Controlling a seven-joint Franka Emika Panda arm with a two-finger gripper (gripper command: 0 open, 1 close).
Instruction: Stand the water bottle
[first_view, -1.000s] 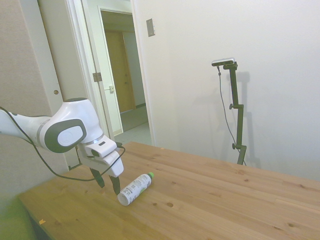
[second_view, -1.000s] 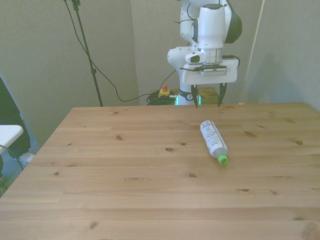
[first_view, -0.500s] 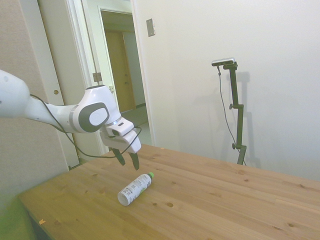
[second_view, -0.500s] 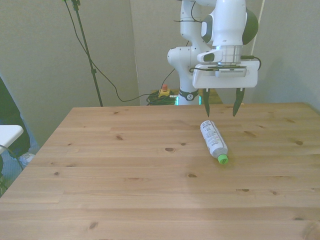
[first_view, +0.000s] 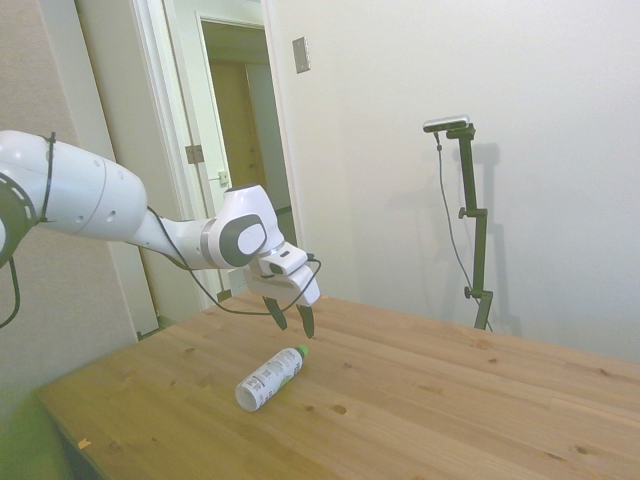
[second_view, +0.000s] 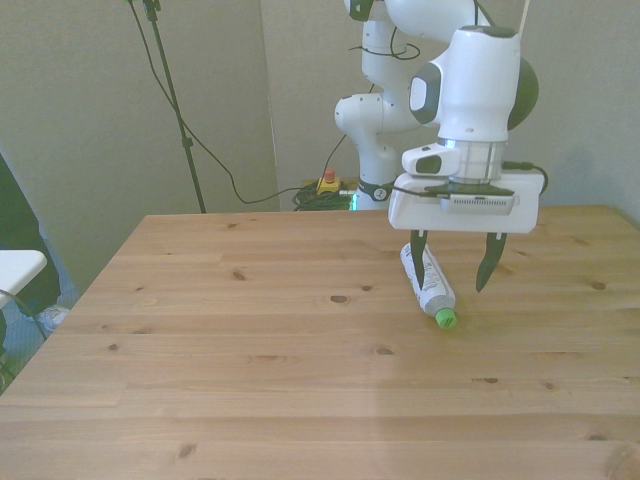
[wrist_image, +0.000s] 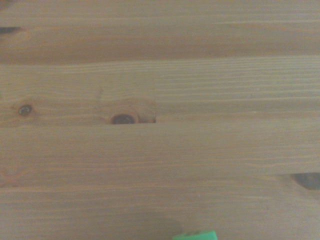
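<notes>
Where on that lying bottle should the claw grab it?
Probably the bottle near its green cap, coming down from above with the open gripper straddling its width. It lies flat on the table, so its round sides are free.

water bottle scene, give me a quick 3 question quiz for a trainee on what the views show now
1. True or false: the water bottle is standing upright on the table.
2. Multiple choice: the claw is (a) shut on the bottle, (b) open above the bottle, (c) resting flat on the wood.
3. Short answer: which part of the bottle shows in the wrist view, and what colour is it?

Key
1. False: it lies on its side.
2. b: the fingers are spread and hold nothing, hovering over the cap end.
3. The cap, green, just at the picture's edge.
</notes>
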